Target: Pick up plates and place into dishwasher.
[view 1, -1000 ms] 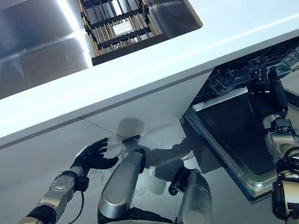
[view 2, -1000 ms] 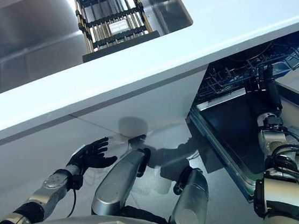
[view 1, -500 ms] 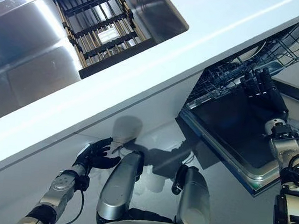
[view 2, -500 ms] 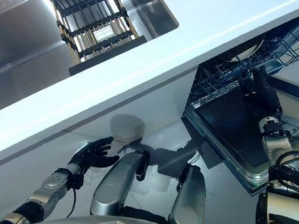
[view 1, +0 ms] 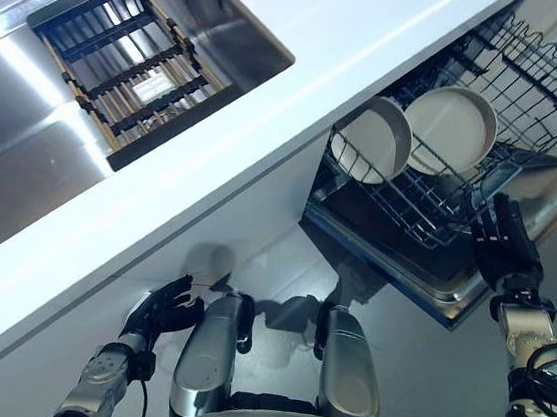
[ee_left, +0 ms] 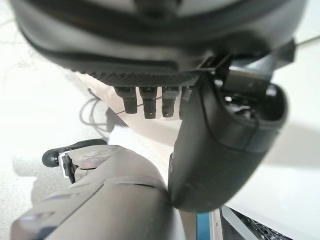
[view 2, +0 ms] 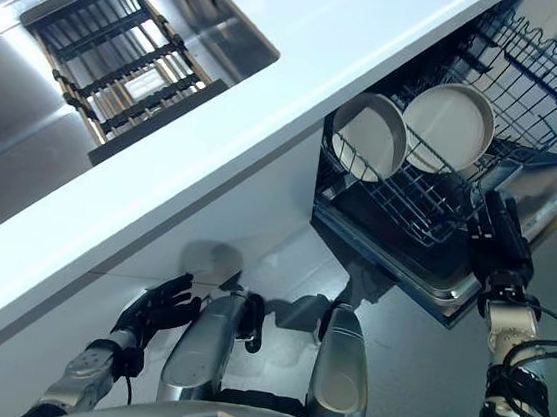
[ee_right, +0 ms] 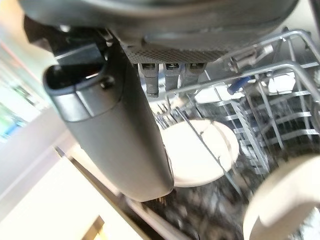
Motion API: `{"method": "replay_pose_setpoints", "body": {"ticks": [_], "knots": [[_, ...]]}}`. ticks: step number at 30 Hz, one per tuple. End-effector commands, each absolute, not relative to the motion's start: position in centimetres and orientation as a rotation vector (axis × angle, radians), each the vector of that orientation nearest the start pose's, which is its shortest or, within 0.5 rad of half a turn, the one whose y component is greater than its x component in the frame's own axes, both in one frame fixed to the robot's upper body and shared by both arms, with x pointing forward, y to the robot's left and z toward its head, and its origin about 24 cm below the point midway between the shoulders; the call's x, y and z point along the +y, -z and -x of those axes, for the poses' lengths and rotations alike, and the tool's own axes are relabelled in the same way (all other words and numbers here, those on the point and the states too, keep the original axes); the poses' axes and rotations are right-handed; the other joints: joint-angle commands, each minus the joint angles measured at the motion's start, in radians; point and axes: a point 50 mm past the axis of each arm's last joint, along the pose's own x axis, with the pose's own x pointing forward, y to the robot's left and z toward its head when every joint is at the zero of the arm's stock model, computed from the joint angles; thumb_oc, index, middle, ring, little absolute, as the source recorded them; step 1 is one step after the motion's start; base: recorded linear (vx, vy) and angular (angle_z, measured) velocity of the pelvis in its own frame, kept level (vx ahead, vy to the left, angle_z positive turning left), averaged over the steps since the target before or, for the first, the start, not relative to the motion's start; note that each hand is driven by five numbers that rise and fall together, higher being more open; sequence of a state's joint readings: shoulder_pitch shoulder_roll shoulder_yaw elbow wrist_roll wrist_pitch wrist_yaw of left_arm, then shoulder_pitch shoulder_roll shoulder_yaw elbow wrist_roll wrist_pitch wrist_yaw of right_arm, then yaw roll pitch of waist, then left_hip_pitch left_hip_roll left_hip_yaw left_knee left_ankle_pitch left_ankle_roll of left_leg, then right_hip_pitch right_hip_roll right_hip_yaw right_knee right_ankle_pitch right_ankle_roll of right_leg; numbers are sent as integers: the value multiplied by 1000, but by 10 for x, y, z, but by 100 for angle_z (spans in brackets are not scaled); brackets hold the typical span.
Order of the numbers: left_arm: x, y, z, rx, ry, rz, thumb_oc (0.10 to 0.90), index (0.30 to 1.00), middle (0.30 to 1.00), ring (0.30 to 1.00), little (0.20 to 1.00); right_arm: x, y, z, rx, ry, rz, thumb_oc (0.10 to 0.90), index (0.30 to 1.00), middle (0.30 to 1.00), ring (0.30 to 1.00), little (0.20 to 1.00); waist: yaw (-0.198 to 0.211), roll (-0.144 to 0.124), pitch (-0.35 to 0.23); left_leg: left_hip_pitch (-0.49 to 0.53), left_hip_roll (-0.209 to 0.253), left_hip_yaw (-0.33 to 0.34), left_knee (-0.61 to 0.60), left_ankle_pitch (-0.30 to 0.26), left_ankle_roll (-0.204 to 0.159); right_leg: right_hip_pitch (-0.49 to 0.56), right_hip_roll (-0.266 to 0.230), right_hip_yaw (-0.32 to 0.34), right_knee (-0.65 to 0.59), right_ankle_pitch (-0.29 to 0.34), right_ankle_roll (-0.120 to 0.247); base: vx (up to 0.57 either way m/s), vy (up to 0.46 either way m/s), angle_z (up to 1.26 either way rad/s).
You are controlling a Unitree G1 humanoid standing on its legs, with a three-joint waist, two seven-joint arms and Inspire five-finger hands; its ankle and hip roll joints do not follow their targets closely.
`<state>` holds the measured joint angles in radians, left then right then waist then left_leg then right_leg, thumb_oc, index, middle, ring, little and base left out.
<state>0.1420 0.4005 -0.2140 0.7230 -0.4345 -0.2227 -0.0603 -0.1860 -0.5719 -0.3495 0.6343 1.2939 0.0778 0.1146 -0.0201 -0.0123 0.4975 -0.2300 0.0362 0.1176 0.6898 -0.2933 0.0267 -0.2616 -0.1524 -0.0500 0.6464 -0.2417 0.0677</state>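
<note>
R hand (view 1: 500, 249), dark, sits at the front edge of the pulled-out dark wire dishwasher rack (view 1: 534, 82), fingers up against the wires; whether they hook a wire or just rest there, can't tell from the head views. R wrist view has the thumb (ee_right: 117, 130) long and straight w/ the finger bases in a row beside it, rack wires just past them.

In the rack: 2 white round plates. The 1st white plate (view 1: 377, 139) lies tilted, face up, nearest the counter side, the 2nd white plate (view 1: 454, 128) leans just beside it, rims close or touching, can't say which. Both sit back from the R hand, w/ bare wire rack between hand & plates. Far end of the rack past the plates has open tines.

Under the rack, the stainless dishwasher door (view 1: 451, 284) lies folded down, its blue-edged lip jutting out over the pale floor (view 1: 419, 386).

L hand (view 1: 162, 306) hangs low by the white cabinet front (view 1: 98, 289), fingers loosely spread, holding nothing.

Above, the white countertop (view 1: 303, 81) runs diagonally; its front edge overhangs the rack's inner end. Steel sink (view 1: 22, 159) holds a black slatted drying rack (view 1: 123, 75).
</note>
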Motion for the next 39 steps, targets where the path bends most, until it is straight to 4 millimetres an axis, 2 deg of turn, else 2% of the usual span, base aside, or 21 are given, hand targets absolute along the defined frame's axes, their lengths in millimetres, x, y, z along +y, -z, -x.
{"method": "replay_pose_setpoints", "body": {"ticks": [1, 5, 6, 8, 11, 12, 13, 16, 17, 20, 23, 27, 31, 32, 33, 39], "knots": [[236, 89, -171, 510, -45, -55, 800, 900, 900, 900, 900, -401, -107, -252, -215, 495, -444, 800, 900, 900, 900, 900, -42, -18, -135, -11, -23, -10, 36, -45, 46, 40, 42, -38, -1, 31, -92, -41, 4, -16], [237, 85, -175, 487, -69, -42, 800, 900, 900, 900, 900, -406, -125, -252, -103, 694, 273, 800, 900, 900, 900, 900, -40, -14, -118, -30, -29, -16, 43, -40, 53, 18, 47, -32, 18, 28, -99, -76, 9, -9], [237, 84, -177, 479, -78, -38, 800, 900, 900, 900, 900, -403, -134, -254, -82, 744, 582, 800, 900, 900, 900, 900, -40, -11, -109, -36, -30, -17, 52, -44, 55, 9, 49, -29, 32, 22, -99, -103, 16, -5], [238, 83, -177, 470, -86, -34, 800, 900, 900, 900, 900, -400, -151, -255, -121, 806, 943, 800, 900, 900, 900, 900, -39, -8, -105, -45, -36, -22, 52, -41, 59, -1, 50, -28, 37, 21, -99, -80, 17, -5], [239, 85, -177, 464, -94, -29, 800, 900, 900, 900, 900, -400, -172, -253, -230, 909, 1323, 800, 900, 900, 900, 900, -35, -2, -107, -54, -47, -27, 40, -33, 62, -8, 47, -33, 35, 20, -98, -43, 23, -6], [239, 85, -176, 462, -95, -28, 800, 900, 900, 900, 900, -400, -174, -253, -254, 929, 1387, 800, 900, 900, 900, 900, -33, 0, -107, -55, -50, -27, 38, -34, 63, -9, 47, -35, 36, 17, -96, -29, 18, -9], [238, 86, -176, 461, -96, -27, 800, 900, 900, 900, 900, -401, -176, -252, -263, 946, 1399, 800, 900, 900, 900, 900, -31, 1, -108, -58, -52, -28, 38, -35, 63, -10, 46, -37, 36, 14, -95, -28, 12, -5], [237, 86, -176, 460, -93, -30, 800, 900, 900, 900, 900, -403, -172, -253, -226, 939, 1267, 800, 900, 900, 900, 900, -27, 3, -107, -68, -57, -31, 43, -36, 62, -15, 43, -42, 41, 10, -96, 0, 0, 0], [237, 86, -176, 460, -90, -31, 800, 900, 900, 900, 900, -401, -163, -254, -204, 923, 1153, 800, 900, 900, 900, 900, -24, 5, -105, -69, -60, -33, 42, -37, 62, -16, 43, -44, 40, 9, -98, -16, -3, 5], [237, 86, -176, 461, -82, -32, 800, 900, 900, 900, 900, -397, -156, -259, -185, 875, 942, 800, 900, 900, 900, 900, -21, 8, -102, -70, -65, -39, 43, -36, 59, -14, 44, -45, 41, 8, -102, 7, -2, 5], [236, 87, -174, 465, -78, -30, 800, 900, 900, 900, 900, -387, -160, -265, -252, 834, 782, 800, 900, 900, 900, 900, -19, 10, -103, -63, -65, -40, 39, -34, 57, -9, 45, -46, 39, 8, -106, 32, 7, 2], [234, 86, -176, 464, -74, -22, 800, 900, 900, 900, 900, -375, -167, -274, -282, 817, 814, 800, 900, 900, 900, 900, -18, 14, -102, -60, -63, -39, 37, -28, 54, -11, 46, -46, 47, 8, -106, 17, 6, 0], [233, 86, -177, 468, -78, -21, 800, 900, 900, 900, 900, -376, -161, -280, -173, 777, 873, 800, 900, 900, 900, 900, -16, 11, -104, -59, -60, -36, 33, -24, 54, -16, 44, -47, 46, 10, -105, 0, 0, 0], [232, 86, -178, 468, -78, -26, 800, 900, 900, 900, 900, -378, -155, -282, -123, 753, 884, 504, 646, 646, 646, 604, -12, 8, -102, -62, -61, -36, 40, -28, 55, -18, 43, -48, 48, 12, -106, 0, 0, 0], [233, 85, -179, 467, -75, -31, 800, 900, 900, 900, 900, -381, -156, -283, -100, 743, 914, 100, 300, 300, 300, 200, -9, 7, -102, -63, -60, -37, 39, -28, 56, -17, 42, -51, 47, 13, -106, -16, -33, 2], [235, 85, -178, 475, -59, -50, 800, 900, 900, 900, 900, -390, -153, -285, -39, 746, 979, 100, 300, 300, 300, 200, 4, 6, -101, -61, -59, -40, 40, -27, 58, -17, 40, -58, 48, 17, -105, -3, -10, 1]]}}
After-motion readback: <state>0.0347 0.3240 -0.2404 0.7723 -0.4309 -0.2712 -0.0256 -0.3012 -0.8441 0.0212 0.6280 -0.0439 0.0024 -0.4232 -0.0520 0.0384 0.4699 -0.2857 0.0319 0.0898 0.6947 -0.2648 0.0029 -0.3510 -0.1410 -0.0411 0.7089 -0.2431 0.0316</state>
